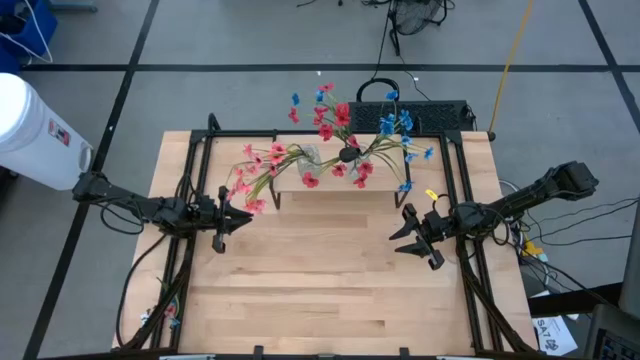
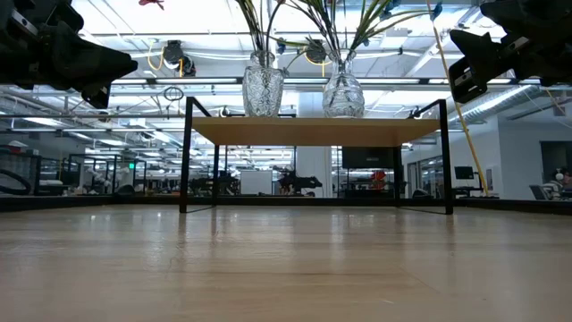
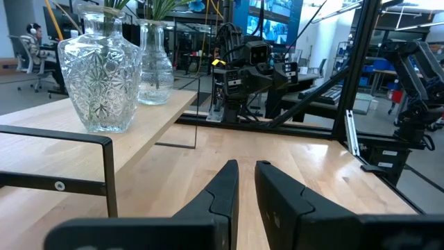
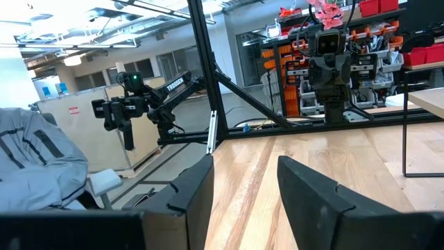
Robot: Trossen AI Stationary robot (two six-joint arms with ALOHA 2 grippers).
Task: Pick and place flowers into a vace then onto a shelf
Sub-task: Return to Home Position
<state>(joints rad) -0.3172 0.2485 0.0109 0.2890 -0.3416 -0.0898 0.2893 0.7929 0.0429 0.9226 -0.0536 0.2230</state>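
Homing step, by the look of it: flowers [image 1: 330, 140] already in two vases [image 2: 263, 89] on the shelf [image 2: 313, 131], at the table's 12 o'clock. Next, probably, drawing both arms back clear of the shelf's thin black legs. Left gripper [image 1: 235, 213] at 9 o'clock, empty, fingers a narrow slit apart. Right gripper [image 1: 408, 232] at 3 o'clock, empty, partly open. Wiry green stems, small soft blossoms, faceted cut glass, smooth pale board.
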